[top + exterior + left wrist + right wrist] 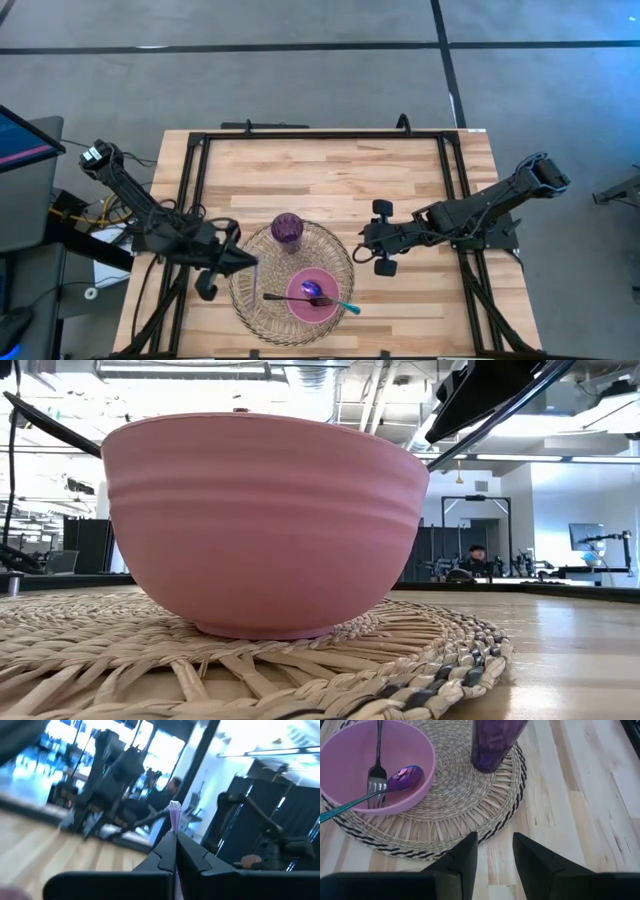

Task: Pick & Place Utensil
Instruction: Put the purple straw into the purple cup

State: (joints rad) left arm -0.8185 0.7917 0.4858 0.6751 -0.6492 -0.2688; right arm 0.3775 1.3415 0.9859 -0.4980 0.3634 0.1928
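Observation:
A pink bowl (pixel 318 300) (pixel 370 760) sits on a round woven placemat (pixel 262 300) (pixel 450 815). A dark fork (pixel 377 776) lies in it with its tines inside and its handle over the rim. Beside the fork rests a spoon with a purple head (pixel 405 777) and a teal handle (pixel 348 308). A purple cup (pixel 287 230) stands upright on the mat's far part. My left gripper (pixel 250 263) (pixel 175 847) hovers at the mat's left edge, shut on a thin lavender utensil (pixel 174 814). My right gripper (pixel 366 242) (pixel 495 852) is open over the bare wood just right of the mat. My left gripper pinches the thin lavender utensil between its two fingers (pixel 192 855). A short end (pixel 174 812) sticks out past the fingertips. The utensil is lifted clear of the table. Only a thin shaft of it shows, so I cannot tell which kind of utensil it is.
The wooden table (pixel 330 175) has a black frame along its edges (pixel 320 135). In the low view the bowl (pixel 265 520) fills most of the picture, standing on the mat (pixel 320 670). A person sits far off in the room behind (pixel 477 557).

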